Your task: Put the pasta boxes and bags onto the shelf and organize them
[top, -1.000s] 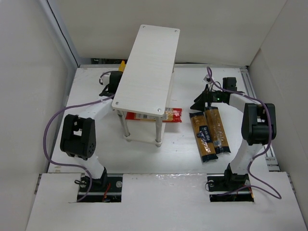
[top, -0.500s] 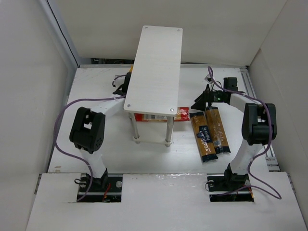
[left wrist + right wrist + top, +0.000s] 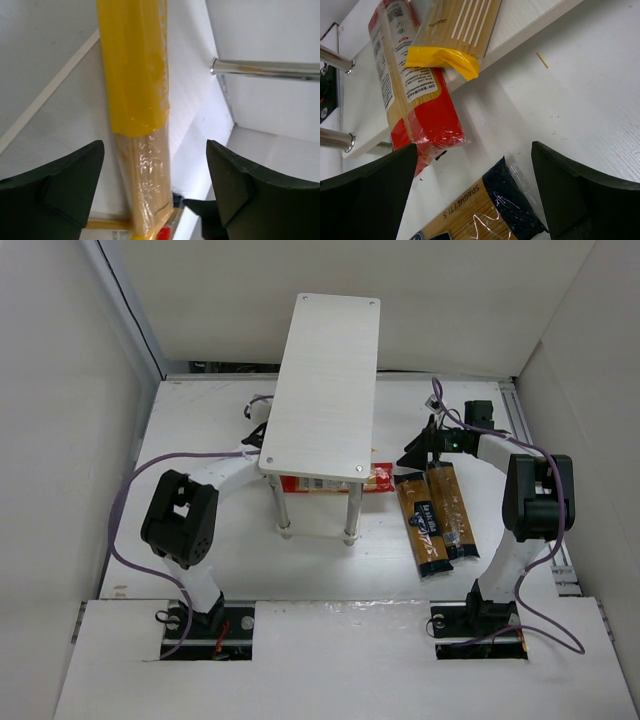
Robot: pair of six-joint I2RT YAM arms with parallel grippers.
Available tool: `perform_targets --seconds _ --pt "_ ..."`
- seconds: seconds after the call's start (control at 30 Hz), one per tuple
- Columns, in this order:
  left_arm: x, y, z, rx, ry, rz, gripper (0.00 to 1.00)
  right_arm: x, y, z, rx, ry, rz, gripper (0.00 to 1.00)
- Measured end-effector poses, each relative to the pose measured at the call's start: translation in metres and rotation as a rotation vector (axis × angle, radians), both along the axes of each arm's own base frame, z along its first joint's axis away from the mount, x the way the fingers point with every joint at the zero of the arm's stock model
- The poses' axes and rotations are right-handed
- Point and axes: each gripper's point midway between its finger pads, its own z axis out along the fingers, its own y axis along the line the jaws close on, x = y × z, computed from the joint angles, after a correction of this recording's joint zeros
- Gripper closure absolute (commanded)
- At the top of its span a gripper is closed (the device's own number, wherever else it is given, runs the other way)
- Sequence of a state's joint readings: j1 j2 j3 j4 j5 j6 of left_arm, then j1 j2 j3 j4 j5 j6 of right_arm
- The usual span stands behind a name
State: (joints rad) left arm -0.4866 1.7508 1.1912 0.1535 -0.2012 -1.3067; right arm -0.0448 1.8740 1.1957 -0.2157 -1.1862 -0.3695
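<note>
Shelf: slid toward the frame centre and swung straighter since 1 s ago, with almost no change in the last 0.5 s. It stands on the bench, upper middle of the top view.
Amber-brown packs: 2, side by side and touching, flat on the bench at centre right, near the shelf's lower-right leg. Neither is shelved yet.
Red-and-white pack: lies on the lower board, with its red end hanging over the edge.
Orange-yellow pack: on the same board, just beside the red-and-white pack.
Handling: the packs are probably light and stiff lengthwise, but brittle inside, and the film looks slippery. A grip across the narrow width near mid-length should keep a long pack level.
Right claw: jaws wide apart and empty, hovering by the upper end of the amber-brown packs.
Left claw: jaws wide apart, clamping nothing, at the shelf's left edge. The orange-yellow pack lies ahead of it, in line with the gap.
Progress: 2 of 4 packs look shelved.
</note>
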Motion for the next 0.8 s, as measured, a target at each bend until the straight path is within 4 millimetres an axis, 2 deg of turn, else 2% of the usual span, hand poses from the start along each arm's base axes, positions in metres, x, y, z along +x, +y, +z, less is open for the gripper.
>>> perform_targets --seconds 0.03,0.07,0.17,0.27,0.37,0.4,0.53,0.63,0.7,0.8 --pt "-0.003 0.002 -0.001 0.015 0.001 -0.005 0.15 0.0 0.0 0.0 0.0 0.0 0.0 0.0" --pt "-0.005 0.004 -0.003 0.035 0.002 -0.01 0.01 0.0 0.001 0.0 -0.001 -0.003 0.004 0.0" --pt "-0.005 0.012 -0.006 0.092 -0.001 -0.04 0.0 -0.001 0.006 -0.004 -0.029 -0.01 0.011 0.0" --pt "-0.006 0.023 -0.012 0.164 0.01 -0.1 0.0 -0.004 0.025 -0.006 -0.064 -0.01 0.035 0.0" --pt "-0.007 0.045 -0.02 0.266 0.034 -0.146 0.0 -0.001 0.046 -0.001 -0.089 -0.009 0.041 0.0" --pt "-0.007 0.051 -0.017 0.297 0.033 -0.159 0.0 0.002 0.051 0.002 -0.093 -0.008 0.032 0.0" --pt "-0.008 0.077 0.014 0.404 -0.032 -0.177 0.0 0.023 0.064 0.013 -0.106 0.004 -0.046 0.0" --pt "-0.015 0.077 0.037 0.452 -0.102 -0.27 0.0 0.039 0.069 0.017 -0.12 -0.001 -0.104 0.0" --pt "-0.02 0.073 0.047 0.473 -0.143 -0.33 0.0 0.042 0.073 0.015 -0.123 0.012 -0.121 0.0" --pt "-0.033 0.069 0.046 0.502 -0.172 -0.421 0.0 0.043 0.077 0.003 -0.133 0.051 -0.137 0.0"
